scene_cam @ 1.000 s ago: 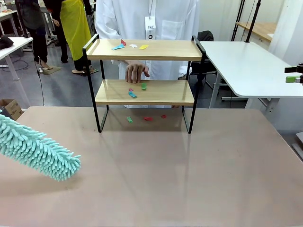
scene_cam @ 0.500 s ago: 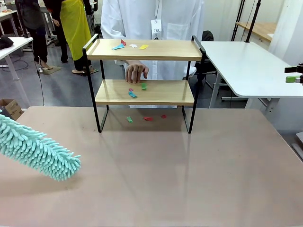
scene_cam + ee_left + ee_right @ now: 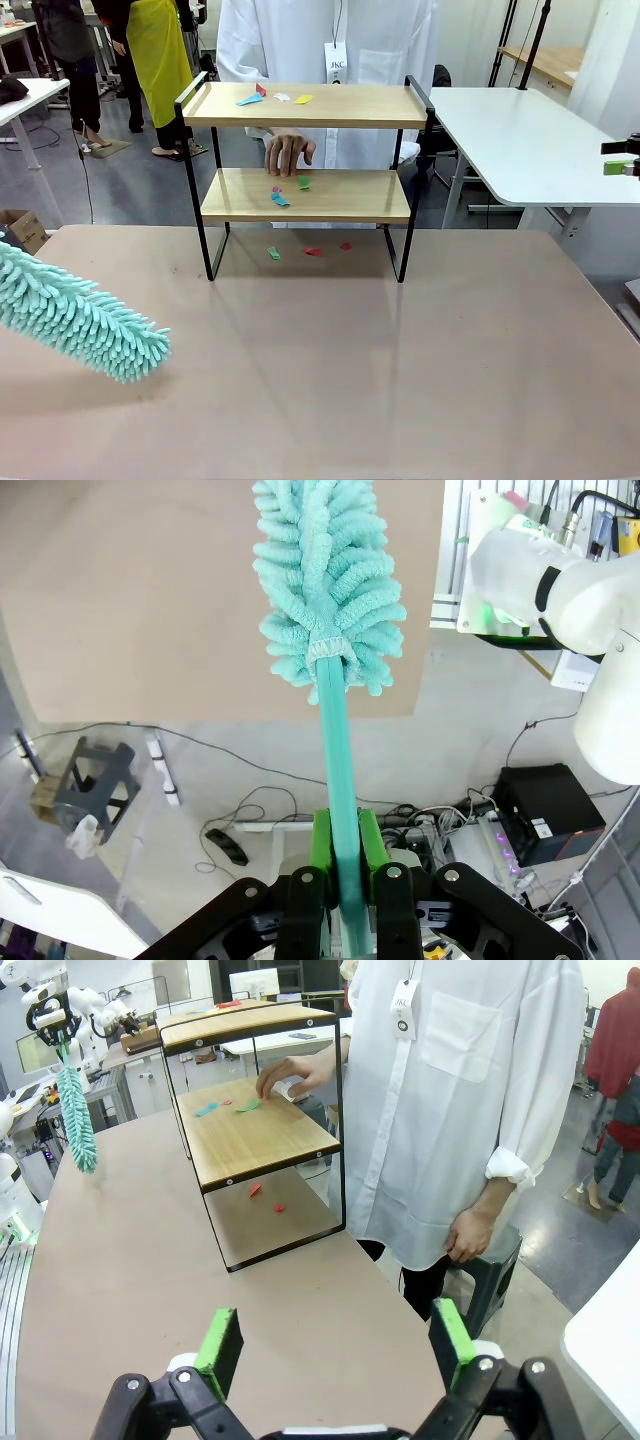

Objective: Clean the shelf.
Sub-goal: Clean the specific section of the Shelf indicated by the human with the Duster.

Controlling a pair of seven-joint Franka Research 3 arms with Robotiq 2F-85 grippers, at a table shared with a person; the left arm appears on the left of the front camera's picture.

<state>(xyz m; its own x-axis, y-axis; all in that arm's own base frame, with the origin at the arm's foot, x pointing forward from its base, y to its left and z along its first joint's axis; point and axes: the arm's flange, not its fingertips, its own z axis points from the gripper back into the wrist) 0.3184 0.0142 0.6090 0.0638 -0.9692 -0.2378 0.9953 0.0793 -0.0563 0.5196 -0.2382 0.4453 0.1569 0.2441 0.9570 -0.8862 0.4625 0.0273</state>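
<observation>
The shelf [image 3: 350, 105] stands at the far middle of the tan tabletop, also seen in the right wrist view [image 3: 260, 1135]. Coloured paper scraps [image 3: 250, 98] lie on its top board. More scraps [image 3: 280, 198] lie on the lower board, and others [image 3: 313, 251] on the tabletop beneath. A person's hand [image 3: 288, 152] reaches over the back of the lower board. My left gripper [image 3: 340, 855] is shut on the handle of a teal fluffy duster [image 3: 325, 590]. Its head hovers low at the table's left [image 3: 75, 315]. My right gripper [image 3: 335, 1345] stands open and holds nothing, off the table's right side.
A person in a white coat [image 3: 330, 40] stands right behind the shelf. A white table [image 3: 520, 140] sits at the back right. The tan tabletop [image 3: 350, 370] is bare in front of the shelf. A grey stool [image 3: 490, 1260] stands by the person's legs.
The person behind the shelf has shifted slightly to the right, with the hand staying at the lower board. The duster and both grippers have not moved.
</observation>
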